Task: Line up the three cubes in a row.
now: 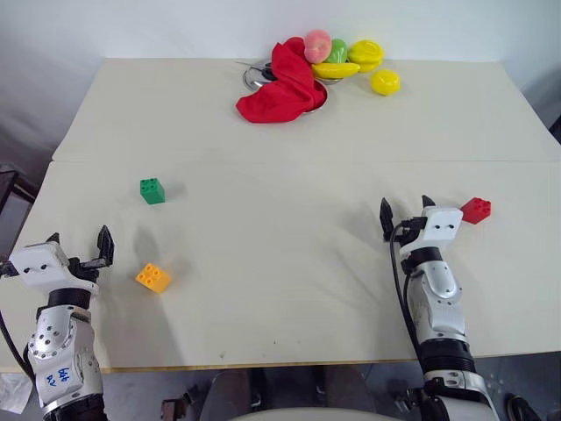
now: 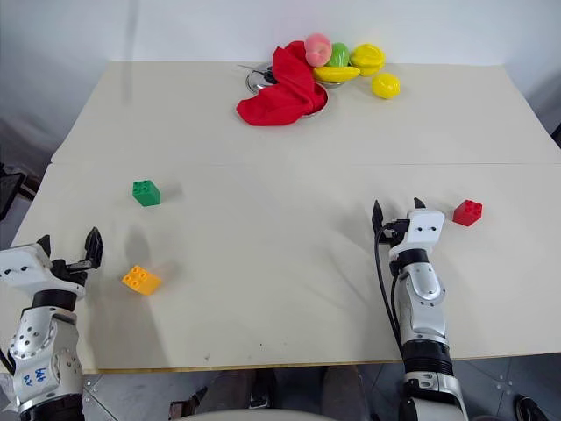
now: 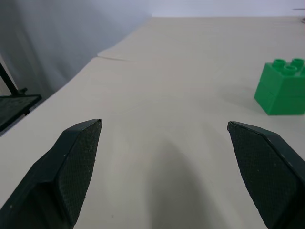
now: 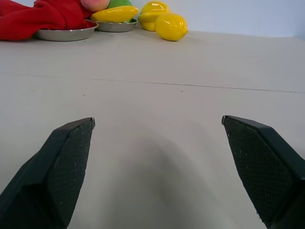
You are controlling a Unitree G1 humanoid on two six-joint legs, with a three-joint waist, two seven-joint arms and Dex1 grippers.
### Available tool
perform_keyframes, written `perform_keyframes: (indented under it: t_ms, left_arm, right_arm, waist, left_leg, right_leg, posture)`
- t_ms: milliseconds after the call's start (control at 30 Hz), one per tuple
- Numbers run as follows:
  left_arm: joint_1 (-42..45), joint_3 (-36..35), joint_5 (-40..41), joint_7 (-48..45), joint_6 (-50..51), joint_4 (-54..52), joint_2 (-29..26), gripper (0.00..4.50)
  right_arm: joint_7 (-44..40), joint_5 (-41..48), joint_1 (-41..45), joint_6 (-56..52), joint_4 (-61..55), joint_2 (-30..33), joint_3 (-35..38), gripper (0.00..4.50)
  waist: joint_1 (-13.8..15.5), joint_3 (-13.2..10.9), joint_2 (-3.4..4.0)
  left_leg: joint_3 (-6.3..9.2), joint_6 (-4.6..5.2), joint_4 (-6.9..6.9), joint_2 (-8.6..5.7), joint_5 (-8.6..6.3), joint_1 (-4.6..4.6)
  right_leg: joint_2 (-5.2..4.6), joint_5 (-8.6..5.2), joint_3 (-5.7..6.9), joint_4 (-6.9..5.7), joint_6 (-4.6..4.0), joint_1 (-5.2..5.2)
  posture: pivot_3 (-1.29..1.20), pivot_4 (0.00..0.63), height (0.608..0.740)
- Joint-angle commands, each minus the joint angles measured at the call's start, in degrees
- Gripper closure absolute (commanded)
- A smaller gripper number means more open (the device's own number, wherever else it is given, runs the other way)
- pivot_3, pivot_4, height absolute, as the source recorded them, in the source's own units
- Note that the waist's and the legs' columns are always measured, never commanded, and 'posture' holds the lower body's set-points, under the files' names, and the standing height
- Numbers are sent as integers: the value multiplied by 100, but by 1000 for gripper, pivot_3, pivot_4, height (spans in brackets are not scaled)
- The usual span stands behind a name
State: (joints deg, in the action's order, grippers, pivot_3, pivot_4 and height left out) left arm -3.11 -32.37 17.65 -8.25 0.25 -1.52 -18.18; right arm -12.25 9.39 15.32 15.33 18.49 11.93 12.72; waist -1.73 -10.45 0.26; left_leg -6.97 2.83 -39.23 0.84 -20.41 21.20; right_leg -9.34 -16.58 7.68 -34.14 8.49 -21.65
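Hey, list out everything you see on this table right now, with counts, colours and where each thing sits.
green plastic studded brick: one, green, left side of table, mid-depth
orange-yellow plastic studded brick: one, near left, beside left gripper
red plastic studded brick: one, right side, just right of right gripper
red cloth: one, far centre, draped over metal dishes
metal dishes: two, silver, far centre
toy fruits: several, yellow, pink, green, far centre
table: one, cream
left gripper: black jaws open, empty
right gripper: black jaws open, empty
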Motion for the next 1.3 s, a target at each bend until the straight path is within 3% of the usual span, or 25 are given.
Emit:
perform_keyframes:
  t_ms: [33, 100, 233, 300, 433, 567, 733, 900, 1033, 1167, 1300]
  left_arm:
    - [-89, -31, -26, 33, -24, -302, -89, 18]
    - [-139, -135, -261, 245, -263, -278, -97, 18]
    - [-234, -339, 537, -593, -335, -502, -353, 18]
    - [-252, -239, 953, -1233, -41, -867, -764, 18]
    - [38, 439, 1534, -2539, 747, -1522, -1814, 18]
    - [645, 1314, 1740, -3390, 1239, -1729, -2328, 18]
    - [1416, 2414, 1490, -3771, 1351, -1976, -2158, 18]
    - [1740, 3127, 1527, -3957, 1622, -2056, -1788, 18]
    - [1692, 3474, 1411, -4273, 1700, -1936, -1776, 18]
    - [1687, 3526, 1297, -4475, 1694, -1869, -1850, 18]
    - [1612, 3406, 1358, -4435, 1820, -1992, -1853, 18]
  right_arm:
    - [-73, 98, 43, 140, -10, -11, 17, 0]
    - [-298, 351, 51, 203, -117, -59, 39, 0]
    - [-1148, 1076, -32, -136, -773, 77, -32, 0]
    - [-1604, 1365, -149, -449, -1262, 346, -68, 0]
    - [-2243, 1748, -447, -881, -2056, 1091, 141, 0]
    - [-2543, 2373, -1061, -1673, -2964, 1949, 738, 0]
    - [-2530, 3131, -2568, -2551, -4152, 2473, 1979, 0]
    - [-2163, 3197, -3980, -2747, -4574, 2104, 3200, 0]
    - [-2210, 2907, -4878, -2707, -4363, 1732, 3524, 0]
    - [-2141, 2727, -4977, -2734, -4295, 1743, 3416, 0]
    - [-1743, 2637, -4185, -3475, -4061, 2355, 3150, 0]
  waist:
    - [0, 0, 0]
    - [-4, 0, 0]
    - [-3, -1, 0]
    - [18, -1, 0]
    - [138, -1, 1]
    - [169, -4, 22]
    - [196, -7, 31]
    - [204, -6, 29]
    - [196, -5, 29]
    - [140, -3, 35]
    - [120, -2, 36]
  left_leg:
    - [0, 0, 0, 0, 0, 0]
    - [0, 0, 0, 0, 0, 0]
    - [0, 0, 0, 1, 0, 2]
    - [1, 0, 0, 2, 0, 3]
    - [13, 2, -2, -8, 1, 7]
    - [11, 3, -1, -17, 0, 4]
    - [9, -2, 12, -7, -2, 8]
    - [-7, -1, 11, -10, -2, 3]
    - [-9, -2, 11, -4, -1, -2]
    - [-15, -3, 11, -1, -1, -4]
    - [-20, -4, 10, 3, 0, -13]
  right_leg:
    - [0, 0, 0, 0, 0, 0]
    - [0, 0, 0, 0, 0, 0]
    - [0, 0, 0, 0, 0, -3]
    - [-2, 0, 0, 0, 0, -4]
    - [-14, 0, 3, -2, -1, -1]
    - [-14, 0, 0, 2, 0, 2]
    - [8, -1, 8, 15, -2, -1]
    - [11, 2, -7, 23, 5, 5]
    - [16, 2, -12, 23, 5, 5]
    - [18, 2, -22, 23, 5, 3]
    - [17, 2, -33, 19, 5, 3]
  posture:
    - [0, 150, 740]
    - [0, 150, 740]
    - [0, 150, 740]
    - [0, 150, 740]
    - [0, 150, 740]
    - [0, 150, 740]
    - [0, 150, 740]
    - [0, 150, 740]
    - [0, 150, 740]
    - [0, 150, 740]
    - [0, 150, 740]
